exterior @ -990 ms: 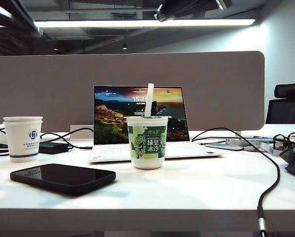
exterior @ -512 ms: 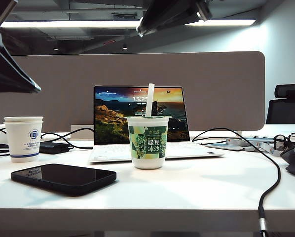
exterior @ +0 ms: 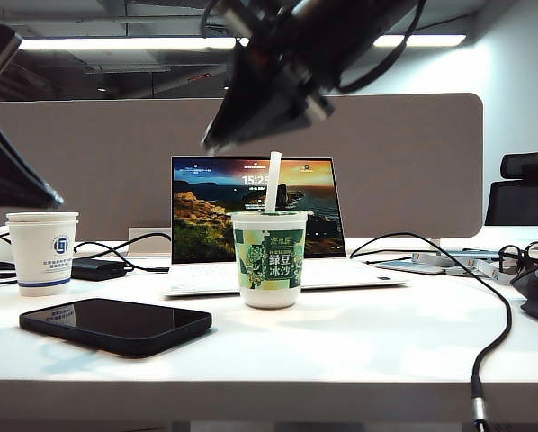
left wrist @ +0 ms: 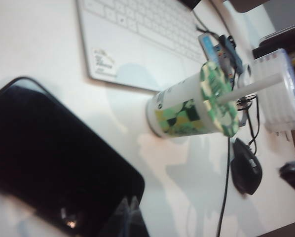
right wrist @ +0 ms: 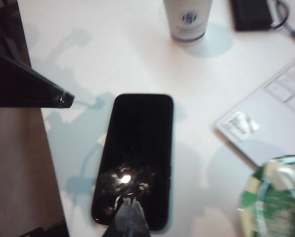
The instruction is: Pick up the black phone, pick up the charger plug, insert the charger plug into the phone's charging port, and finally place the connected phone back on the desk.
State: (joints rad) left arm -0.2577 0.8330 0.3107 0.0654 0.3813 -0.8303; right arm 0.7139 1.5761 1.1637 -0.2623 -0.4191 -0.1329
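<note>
On the desk (exterior: 359,351), front left in the exterior view, the black phone (exterior: 115,324) lies flat, screen up, untouched. Near it stand a white paper cup (exterior: 42,253), a green drink cup (exterior: 269,258) with a straw, and an open laptop (exterior: 255,225) behind. Charger plug (exterior: 475,409) hangs at the desk's front edge on the right, on the end of its thin black cable (exterior: 498,315). Charging port not discernible.

Left gripper (left wrist: 130,217) hovers above the phone's near end, jaws closed, holding nothing. Right gripper (right wrist: 130,217) also hangs over the phone, jaws pressed together, empty; its arm reaches across above the laptop.

Step in hand, as I judge: approach to the first pickup, nothing grasped yet. Next move calls for opening a jaw, descending, and pinching the phone by its long edges, since it lies flat and slick.
</note>
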